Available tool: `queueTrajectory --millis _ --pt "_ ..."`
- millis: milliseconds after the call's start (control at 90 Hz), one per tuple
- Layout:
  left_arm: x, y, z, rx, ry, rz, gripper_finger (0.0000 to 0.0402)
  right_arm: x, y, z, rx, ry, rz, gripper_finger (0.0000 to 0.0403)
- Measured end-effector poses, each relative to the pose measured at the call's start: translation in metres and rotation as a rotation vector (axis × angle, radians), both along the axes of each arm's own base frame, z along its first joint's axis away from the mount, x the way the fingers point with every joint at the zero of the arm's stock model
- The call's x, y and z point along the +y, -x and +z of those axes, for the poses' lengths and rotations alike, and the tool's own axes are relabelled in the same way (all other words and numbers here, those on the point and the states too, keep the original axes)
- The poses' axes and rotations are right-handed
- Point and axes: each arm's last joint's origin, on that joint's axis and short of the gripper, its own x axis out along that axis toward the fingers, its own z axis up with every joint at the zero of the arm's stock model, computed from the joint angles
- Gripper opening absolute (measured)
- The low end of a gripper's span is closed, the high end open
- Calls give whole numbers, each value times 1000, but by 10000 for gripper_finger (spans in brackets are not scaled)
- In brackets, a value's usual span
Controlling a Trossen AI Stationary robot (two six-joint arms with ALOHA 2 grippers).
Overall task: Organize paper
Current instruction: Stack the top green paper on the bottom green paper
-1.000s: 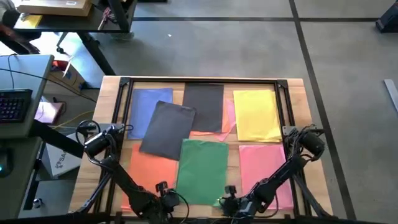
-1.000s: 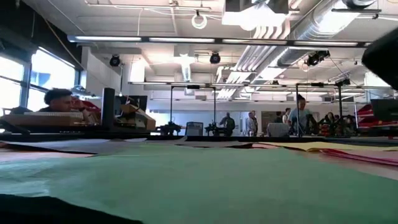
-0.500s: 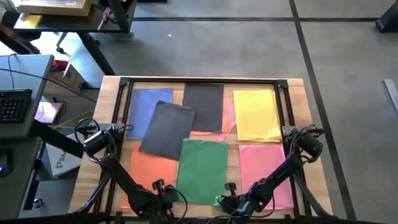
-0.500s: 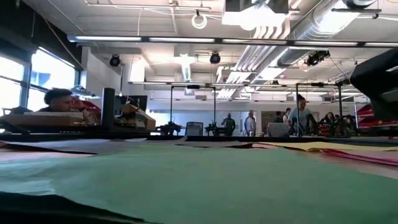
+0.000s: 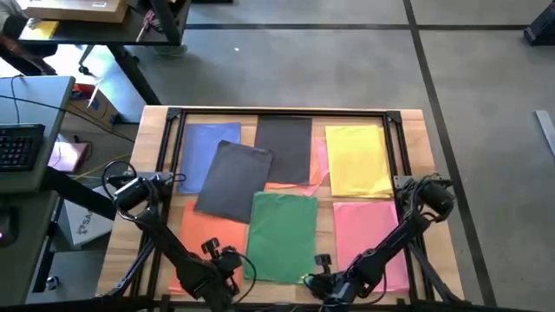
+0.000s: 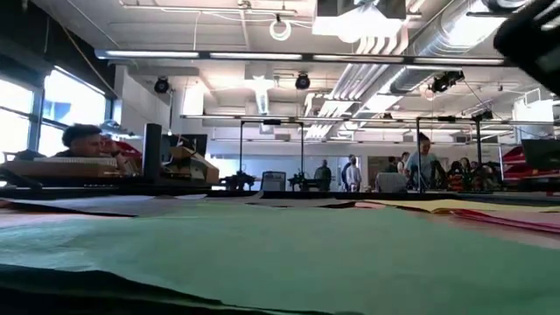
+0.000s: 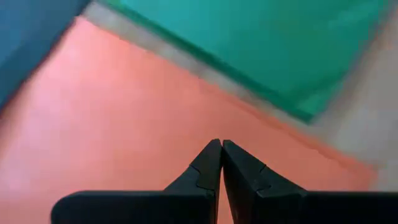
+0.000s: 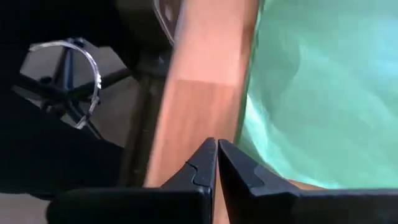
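Coloured sheets of paper lie flat on the wooden table: blue (image 5: 211, 154), an upright dark grey one (image 5: 284, 147), a tilted dark grey one (image 5: 232, 180) overlapping its neighbours, yellow (image 5: 356, 160), pink (image 5: 368, 236), orange (image 5: 201, 238) and green (image 5: 282, 236). A pink edge (image 5: 319, 165) shows from under the upright grey sheet. My left gripper (image 7: 221, 146) is shut over the orange sheet (image 7: 124, 124), beside the green sheet's corner (image 7: 298, 106). My right gripper (image 8: 216, 144) is shut over the table's near edge (image 8: 199, 106), next to the green sheet (image 8: 311, 93).
A black frame (image 5: 277, 113) runs round the table top. A desk with a keyboard (image 5: 22, 143) stands off the table's left side. In the low view, people and benches (image 6: 350, 175) show in the room beyond.
My left gripper has moved toward the table's left and a little toward its far edge, from the green sheet's near left corner to above the orange sheet. The sheets have stayed where they were.
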Motion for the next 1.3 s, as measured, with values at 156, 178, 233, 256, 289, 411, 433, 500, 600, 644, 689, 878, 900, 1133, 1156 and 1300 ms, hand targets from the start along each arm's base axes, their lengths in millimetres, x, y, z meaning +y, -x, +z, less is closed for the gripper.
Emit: queueTrajectory --millis 156,178,233,256,289,411,433,500,600,644,689,878,900,1133,1156,1300 --pt "10 -3 0 62 -49 -38 0 -21 -19 2 -133 172 -111 0" --pt "10 -3 0 69 -51 -41 0 -27 -24 1 -149 192 -146 0" --pt "12 -3 0 82 -54 -44 0 -42 -37 -2 -160 222 -220 0" --pt "12 -3 0 88 -55 -46 0 -48 -42 -3 -157 224 -245 0" --pt "13 -3 0 95 -59 -49 0 -58 -49 -5 -148 224 -274 0" --pt "13 5 2 122 -90 -28 0 -89 -75 -18 -113 194 -344 0" --pt "12 7 2 126 -95 -21 0 -94 -79 -21 -110 190 -356 0" --pt "9 14 2 130 -107 -2 0 -104 -89 -29 -112 179 -386 0" --pt "3 22 3 94 -111 20 0 -108 -94 -35 -117 166 -399 0" --pt "0 25 3 71 -113 35 0 -108 -94 -38 -105 165 -392 0" --pt "-3 28 3 48 -118 46 0 -106 -92 -43 -78 165 -376 0" --pt "-9 36 4 -35 -129 89 0 -88 -84 -51 -54 121 -351 0" --pt "-10 37 4 -42 -132 89 0 -85 -83 -51 -52 114 -352 0" --pt "-11 39 5 -77 -144 95 0 -68 -69 -53 -52 95 -397 0" --pt "-11 38 5 -80 -145 95 0 -68 -69 -53 -51 100 -398 0" --pt "-11 38 5 -84 -148 95 0 -68 -68 -53 -46 110 -394 0"
